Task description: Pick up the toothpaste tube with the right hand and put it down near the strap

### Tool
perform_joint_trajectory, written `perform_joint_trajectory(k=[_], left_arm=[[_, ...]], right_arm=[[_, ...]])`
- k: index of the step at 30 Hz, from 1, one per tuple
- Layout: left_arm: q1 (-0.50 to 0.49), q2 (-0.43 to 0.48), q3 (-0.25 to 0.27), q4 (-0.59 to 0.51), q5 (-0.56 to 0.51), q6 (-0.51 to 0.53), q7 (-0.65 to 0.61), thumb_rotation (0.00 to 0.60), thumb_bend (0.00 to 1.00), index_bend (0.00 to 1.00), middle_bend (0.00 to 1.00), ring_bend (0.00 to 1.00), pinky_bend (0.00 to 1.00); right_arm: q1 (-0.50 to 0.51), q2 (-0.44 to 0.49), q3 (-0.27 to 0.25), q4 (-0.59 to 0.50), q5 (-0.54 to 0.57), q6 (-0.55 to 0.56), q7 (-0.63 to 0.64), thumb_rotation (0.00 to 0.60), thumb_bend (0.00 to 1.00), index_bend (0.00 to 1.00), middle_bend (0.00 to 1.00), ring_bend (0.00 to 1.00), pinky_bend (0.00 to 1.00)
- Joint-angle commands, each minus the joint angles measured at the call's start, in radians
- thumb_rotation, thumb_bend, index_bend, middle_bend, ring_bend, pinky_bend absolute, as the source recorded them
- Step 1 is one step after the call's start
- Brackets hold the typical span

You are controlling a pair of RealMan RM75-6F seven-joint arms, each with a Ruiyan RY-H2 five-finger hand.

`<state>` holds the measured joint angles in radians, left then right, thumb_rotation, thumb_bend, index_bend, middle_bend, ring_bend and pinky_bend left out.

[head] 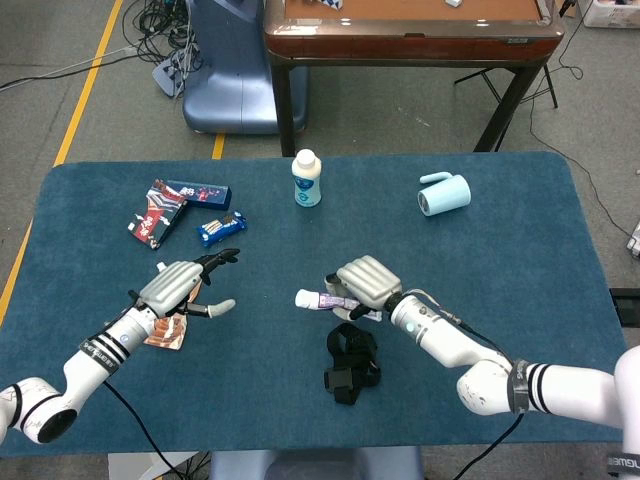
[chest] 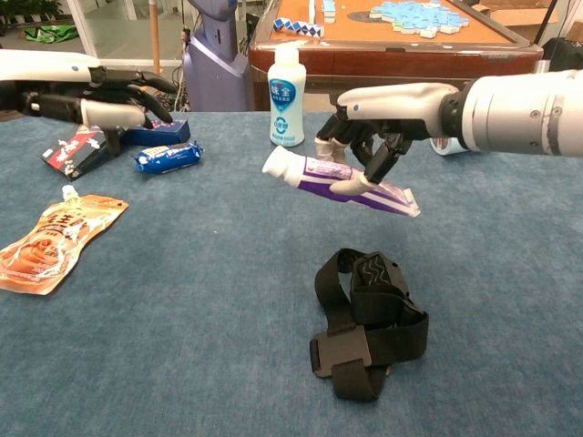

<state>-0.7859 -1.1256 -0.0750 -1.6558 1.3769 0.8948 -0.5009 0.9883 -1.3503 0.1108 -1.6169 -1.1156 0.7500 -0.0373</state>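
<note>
Right hand (chest: 373, 150) pinches toothpaste tube (chest: 337, 182) above surface (head: 520, 260), cap end raised, over black strap (chest: 369, 323) near front edge; left hand (head: 185, 285) spread, holding nothing, above orange pouch (chest: 55, 241); milk bottle (chest: 287, 91) stands behind near back edge.

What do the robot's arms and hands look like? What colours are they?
Both arms are smooth, glossy white tubes with black-and-white striped bands near the joints, and thin black cables trail from them. The left hand and the right hand have silver-grey backs, dark black fingers and pale grey fingertip pads.
</note>
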Motion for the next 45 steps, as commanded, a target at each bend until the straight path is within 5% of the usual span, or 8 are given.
perform_joint_trajectory(k=[1,19,45], left_arm=[[0.041,-0.003,-0.039,-0.029,-0.043,0.026,-0.103,0.008,0.12,0.00,0.04,0.06,0.21],[0.050,-0.119,-0.119,0.019,-0.077,0.045,-0.135,0.000,0.06,0.00,0.00,0.00,0.10],[0.056,-0.340,-0.159,0.149,-0.059,0.146,-0.018,0.000,0.03,0.00,0.00,0.00,0.05]], right_arm=[[-0.024,-0.039,0.015,-0.004,-0.019,0.026,0.034,0.600,0.70,0.88,0.78,0.70,0.58],[-0.072,-0.351,0.113,0.126,-0.041,0.210,0.067,0.600,0.77,0.94,0.82,0.74,0.64],[0.024,-0.566,0.261,0.310,0.066,0.147,0.004,0.600,0.77,0.94,0.82,0.75,0.65]])
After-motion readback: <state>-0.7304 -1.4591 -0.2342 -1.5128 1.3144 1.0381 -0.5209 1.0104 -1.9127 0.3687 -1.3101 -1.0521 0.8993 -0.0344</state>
